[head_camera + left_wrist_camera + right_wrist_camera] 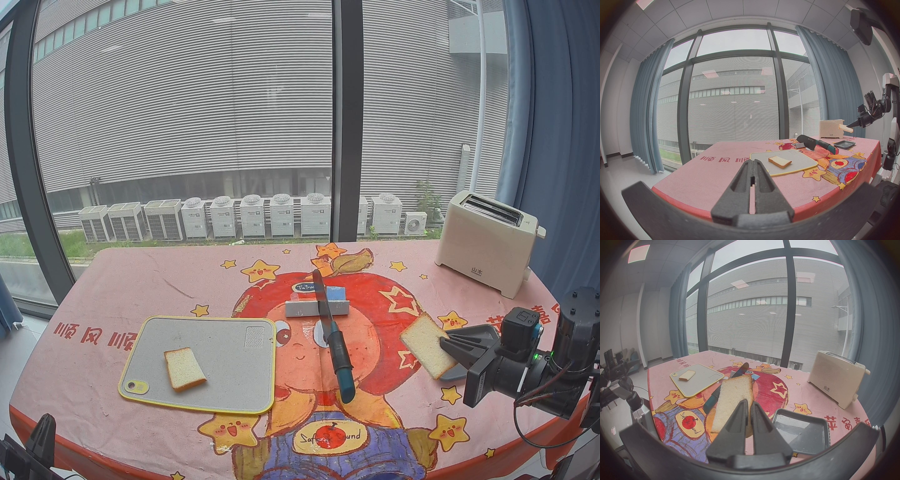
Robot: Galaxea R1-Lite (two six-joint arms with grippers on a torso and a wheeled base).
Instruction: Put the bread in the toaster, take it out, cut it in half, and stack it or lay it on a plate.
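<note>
I have the right gripper (447, 342) clamped on the bread slice (427, 345) near the toaster (486, 247) (loading step, I judge). Next I must stand it upright over a slot (494, 210).

Bare pink tablecloth (462, 294) separates the dark grey rectangular plate (806, 433) from the cream two-slot toaster (487, 250), its slots uncovered, while a teal-handled knife (334, 340) on a grey rest (300, 308) crosses the table's middle.
</note>
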